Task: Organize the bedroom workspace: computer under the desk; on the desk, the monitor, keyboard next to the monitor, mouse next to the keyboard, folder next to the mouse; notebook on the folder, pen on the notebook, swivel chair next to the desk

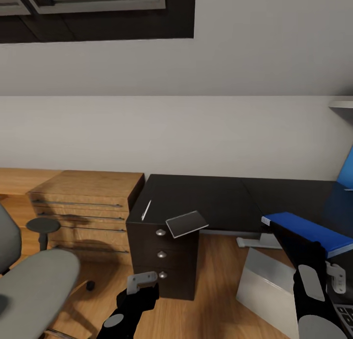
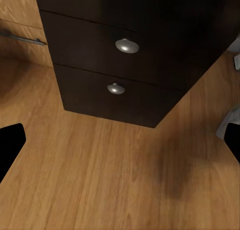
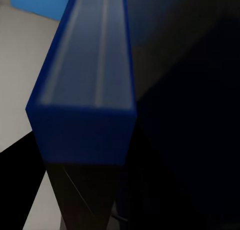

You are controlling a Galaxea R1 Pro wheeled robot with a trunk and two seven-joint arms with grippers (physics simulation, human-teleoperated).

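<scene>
I see right end effector (image 1: 314,275) clamped on flat glossy blue folder (image 1: 306,229), over matte black table (image 1: 206,201) edge | left end effector (image 1: 139,282) spread, empty, facing 3-drawer pedestal (image 1: 164,253) | thin notebook (image 1: 186,223) beyond left

Desk (image 1: 206,201) top mostly bare mid-span; notebook (image 1: 187,223) overhangs front edge; pedestal (image 1: 164,255) blocks beneath.

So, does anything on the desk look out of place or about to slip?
Yes. The notebook lies tilted on the desk above the drawers, one corner jutting past the front edge. The right tool carries the folder beside the desk edge, not yet set flat.
</scene>
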